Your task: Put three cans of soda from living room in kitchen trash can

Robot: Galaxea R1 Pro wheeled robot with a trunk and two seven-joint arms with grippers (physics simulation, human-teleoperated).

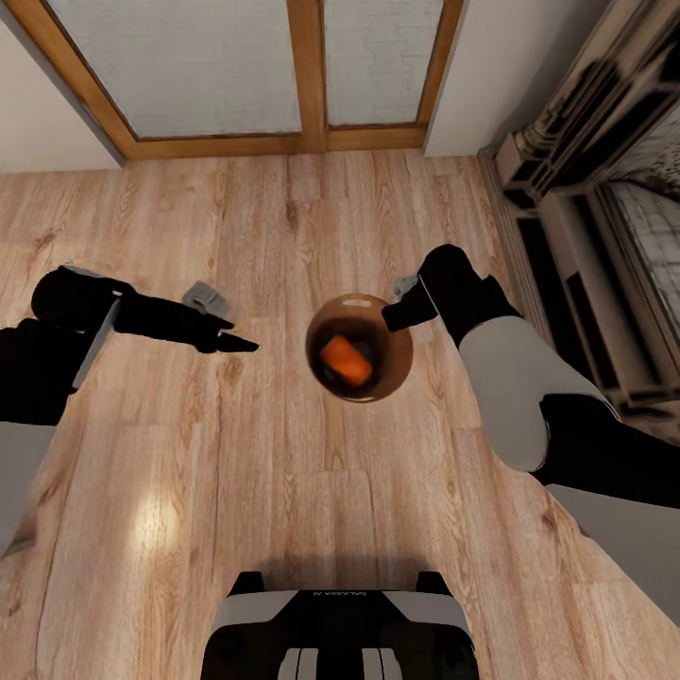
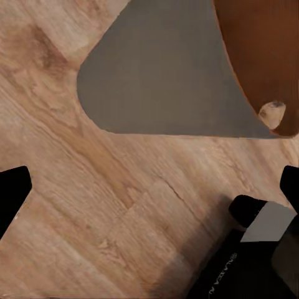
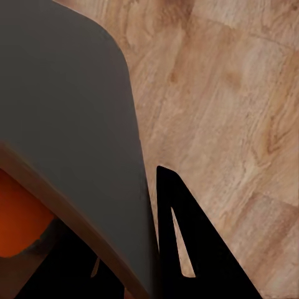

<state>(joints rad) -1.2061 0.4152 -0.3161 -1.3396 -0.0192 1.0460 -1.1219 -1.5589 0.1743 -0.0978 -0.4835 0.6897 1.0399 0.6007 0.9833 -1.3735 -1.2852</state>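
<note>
Your right claw [image 1: 408,300] clenches the bin [image 1: 397,364] rim, left claw [image 1: 236,342] released; a jolt could spill its can [image 1: 346,361]

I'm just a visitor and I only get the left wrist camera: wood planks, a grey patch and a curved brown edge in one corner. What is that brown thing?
Observer: In the head view it is a round glossy brown bin held up above the light wood plank floor.
Operator: Is anything inside it?
Observer: Yes, one small orange soda can lies in its dark inside.
Operator: And where is the other arm?
Observer: The right gripper is at the bin's rim. In the right wrist view, one black finger sits just outside the wall. The gripper is clamped on.
</note>
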